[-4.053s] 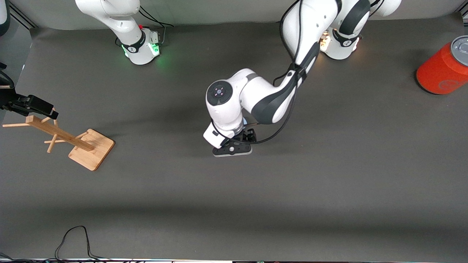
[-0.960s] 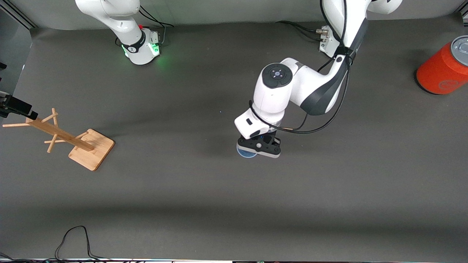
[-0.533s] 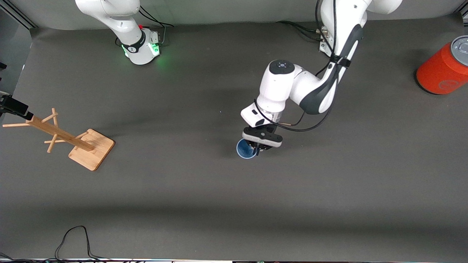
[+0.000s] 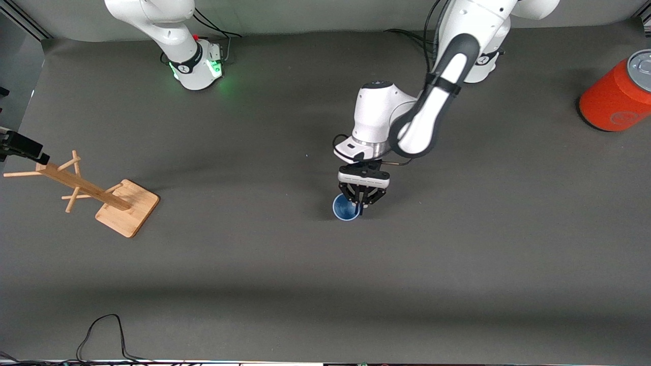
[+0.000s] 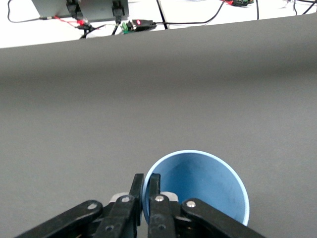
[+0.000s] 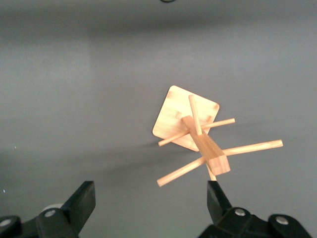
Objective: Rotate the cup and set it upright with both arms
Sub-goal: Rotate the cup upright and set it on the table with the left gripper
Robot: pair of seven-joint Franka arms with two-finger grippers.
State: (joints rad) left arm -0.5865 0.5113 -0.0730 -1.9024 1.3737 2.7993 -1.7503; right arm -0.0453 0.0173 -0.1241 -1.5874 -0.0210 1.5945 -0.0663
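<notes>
A: Where does the cup sit?

B: Out in the open middle of the worktop, well away from every edge and corner, somewhat toward the left arm's end.

A: What does it look like?

B: A small pale-blue plastic tumbler, plain, slightly tapered, no handle. Its inside is smooth and the same blue.

A: Its pose?

B: Mouth up, with the round opening facing the high camera. Whether its base rests on the worktop cannot be told.

A: Is anything holding it?

B: The left gripper pinches its rim, one finger inside the wall, the other outside.
</notes>
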